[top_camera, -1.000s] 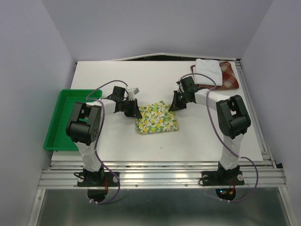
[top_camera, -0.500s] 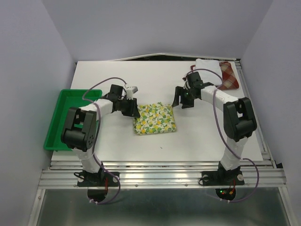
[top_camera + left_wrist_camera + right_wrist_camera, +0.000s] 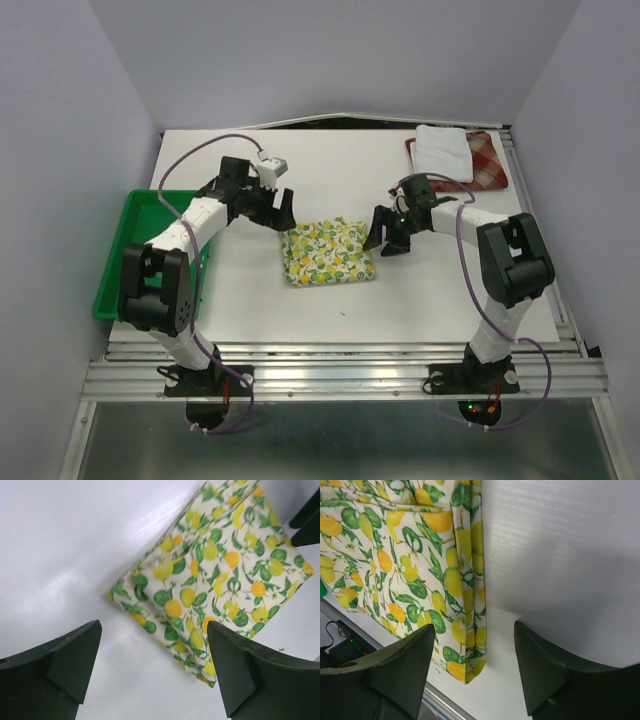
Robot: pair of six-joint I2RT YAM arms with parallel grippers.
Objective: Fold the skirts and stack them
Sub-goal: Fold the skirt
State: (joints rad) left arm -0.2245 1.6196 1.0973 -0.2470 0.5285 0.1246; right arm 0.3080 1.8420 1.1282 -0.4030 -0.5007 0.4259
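The fruit-print skirt [image 3: 328, 252] lies folded in a small rectangle in the middle of the table, flat and held by nothing. My left gripper [image 3: 282, 211] hovers open just beyond its far left corner; in the left wrist view the skirt [image 3: 220, 575] lies ahead of the open gripper [image 3: 154, 627]. My right gripper [image 3: 388, 240] stands open at the skirt's right edge; in the right wrist view that folded edge [image 3: 470, 570] runs between the spread gripper [image 3: 475, 626]. The plain white skirt [image 3: 443, 150] lies folded on the plaid skirt [image 3: 487, 163] at the far right corner.
A green plastic tray [image 3: 125, 262] sits at the table's left edge, beside the left arm. The table's right edge [image 3: 530, 235] runs close to the right arm. Metal rails [image 3: 340, 360] border the near edge.
Both grippers have gone from shut to open and let go of the fruit-print skirt. The left gripper drew back and up to the far left; the right moved nearer along the skirt's right edge.
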